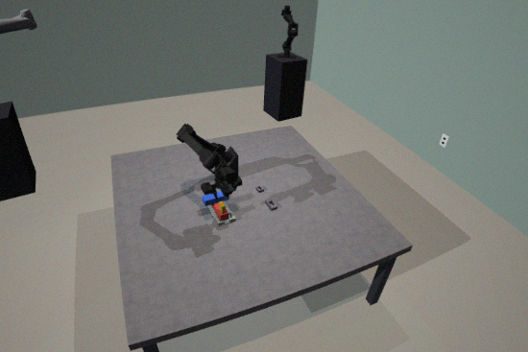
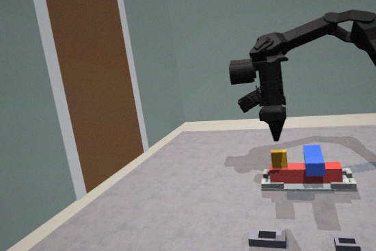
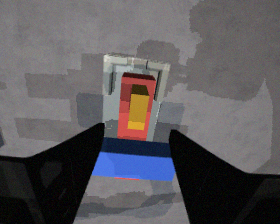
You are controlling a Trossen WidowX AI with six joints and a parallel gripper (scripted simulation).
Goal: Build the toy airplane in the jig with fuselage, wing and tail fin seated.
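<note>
The red fuselage (image 1: 221, 213) (image 2: 294, 174) (image 3: 134, 134) lies flat in the pale cradle (image 2: 307, 186) (image 3: 106, 105). The blue wing (image 1: 208, 199) (image 2: 314, 160) (image 3: 135, 165) lies across the fuselage's top, down on it. The yellow tail fin (image 1: 222, 206) (image 2: 279, 159) (image 3: 138, 110) stands upright near the fuselage's tail end, down on its top; its tab is hidden. My gripper (image 2: 276, 140) (image 3: 137, 131) is open and empty, a little above the fin. Its fingers stand wide apart, with nothing between them in the wrist view.
Two small grey holders with dark recesses, a larger one (image 1: 271, 204) (image 2: 267, 239) and a smaller one (image 1: 259, 189) (image 2: 347, 243), stand on the table (image 1: 298, 261) beside the cradle. Other arms on black pedestals stand far off beyond the table.
</note>
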